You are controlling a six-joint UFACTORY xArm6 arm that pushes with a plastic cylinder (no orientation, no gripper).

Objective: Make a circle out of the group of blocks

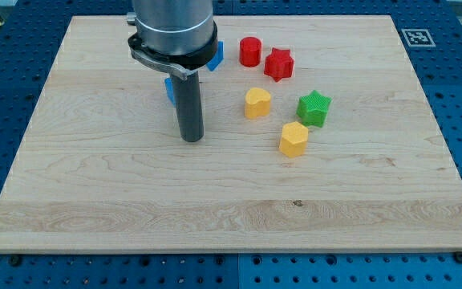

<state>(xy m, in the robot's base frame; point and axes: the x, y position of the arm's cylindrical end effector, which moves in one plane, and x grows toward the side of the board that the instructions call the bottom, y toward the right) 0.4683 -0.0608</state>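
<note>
- The wooden board (pixel 95 209) lay nearest the view's bottom and carried every block.
- My tip (pixel 192 138) rested on bare wood, gripping nothing and touching no block.
- Two blue blocks (pixel 168 88) (pixel 216 54) sat partly hidden behind the rod.
- Rightward stood a yellow heart (pixel 257 103) and a yellow hexagon (pixel 293 139).
- Farther off were a green star (pixel 314 107), a red star (pixel 279 64) and a red cylinder (pixel 250 51), upright.
</note>
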